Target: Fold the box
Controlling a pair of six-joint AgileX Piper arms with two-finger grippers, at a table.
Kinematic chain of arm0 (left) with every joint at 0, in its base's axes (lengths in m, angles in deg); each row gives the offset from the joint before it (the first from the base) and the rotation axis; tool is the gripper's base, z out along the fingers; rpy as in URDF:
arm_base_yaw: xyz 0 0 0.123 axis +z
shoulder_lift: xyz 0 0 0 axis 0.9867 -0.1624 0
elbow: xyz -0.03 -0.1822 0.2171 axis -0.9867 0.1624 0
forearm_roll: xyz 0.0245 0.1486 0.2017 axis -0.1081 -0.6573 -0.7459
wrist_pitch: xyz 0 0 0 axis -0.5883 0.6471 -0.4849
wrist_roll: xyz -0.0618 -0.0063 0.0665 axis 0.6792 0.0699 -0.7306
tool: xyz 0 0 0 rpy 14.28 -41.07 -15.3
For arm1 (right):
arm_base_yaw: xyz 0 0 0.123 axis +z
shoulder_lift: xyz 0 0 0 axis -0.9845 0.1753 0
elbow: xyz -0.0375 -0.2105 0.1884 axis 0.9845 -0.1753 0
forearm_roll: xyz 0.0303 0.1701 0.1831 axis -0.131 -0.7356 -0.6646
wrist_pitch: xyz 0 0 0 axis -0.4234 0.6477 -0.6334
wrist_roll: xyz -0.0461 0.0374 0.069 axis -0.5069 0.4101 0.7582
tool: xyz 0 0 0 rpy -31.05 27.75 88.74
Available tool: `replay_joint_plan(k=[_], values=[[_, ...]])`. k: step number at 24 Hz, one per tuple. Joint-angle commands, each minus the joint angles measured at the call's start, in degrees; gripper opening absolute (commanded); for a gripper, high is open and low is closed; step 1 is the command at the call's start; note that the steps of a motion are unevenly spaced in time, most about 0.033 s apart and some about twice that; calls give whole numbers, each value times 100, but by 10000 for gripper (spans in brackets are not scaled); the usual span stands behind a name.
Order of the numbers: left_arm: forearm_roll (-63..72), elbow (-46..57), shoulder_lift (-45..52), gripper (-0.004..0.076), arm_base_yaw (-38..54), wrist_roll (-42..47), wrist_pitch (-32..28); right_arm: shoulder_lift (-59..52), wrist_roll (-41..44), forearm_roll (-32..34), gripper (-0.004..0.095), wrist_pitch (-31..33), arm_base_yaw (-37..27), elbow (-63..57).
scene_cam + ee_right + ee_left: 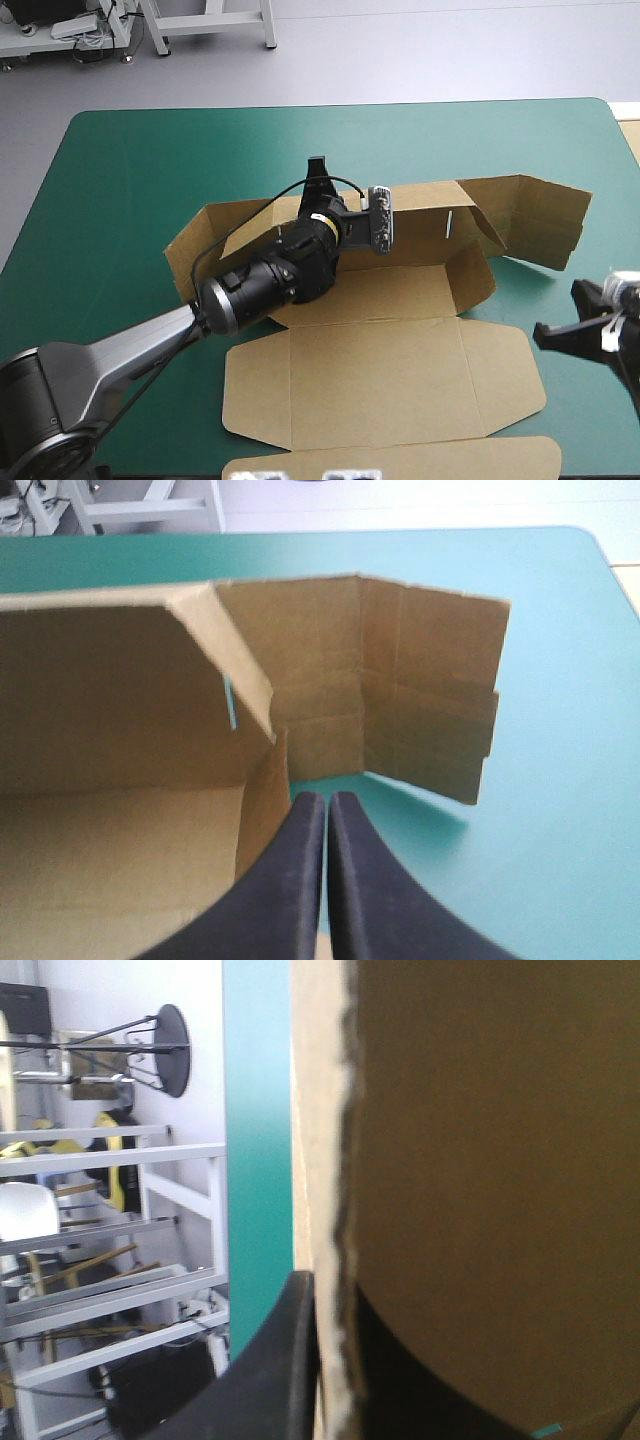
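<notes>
The brown box (pixel 380 375) lies mid-table, its back and end walls raised and its wide lid panel flat toward the near edge. My left gripper (pixel 318 185) reaches across the box floor and is shut on the top edge of the back wall. In the left wrist view the board (pixel 480 1160) runs between the black fingers (pixel 285 1360) of that gripper (pixel 335 1295). My right gripper (pixel 545 333) hovers off the box's right side, shut and holding nothing. Seen from the right wrist, its tips (pixel 327 805) point at the right end wall (pixel 262 800), with a creased flap (pixel 420 700) standing beyond.
Bare teal-green cover (pixel 150 160) stretches along the far and left sides of the table. The box's outer flap (pixel 535 215) sticks out toward the far right corner. A pale strip (pixel 632 135) shows past the table's right edge.
</notes>
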Motion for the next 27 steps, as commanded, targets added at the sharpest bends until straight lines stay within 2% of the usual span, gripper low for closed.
replay_joint_plan(k=[1, 6, 7, 12, 15, 18, 27], values=[[-1271, 231, 204, -9, -384, 1210, -115, 872, 264, 323, 0, -435, 26, 893], [-1788, 455, 204, -9, -757, 1976, 254, 2303, 199, 173, 0, -239, 26, 2181], [-1812, 455, 204, -9, -855, 2092, 318, 2912, 199, 173, 0, 25, 26, 2722], [-1829, 455, 204, -9, -907, 2241, 538, 4588, -150, 45, 0, 1242, 26, 4449], [-1829, 455, 204, -9, -907, 2282, 747, 5556, -453, -513, -18, 1846, -213, 5290], [-1829, 455, 204, -9, -907, 2282, 769, 6260, -883, -1192, -18, 2395, -496, 5628], [-1808, 455, 204, -9, -907, 2412, 865, 6630, -932, -1095, -18, 2497, -659, 5141]])
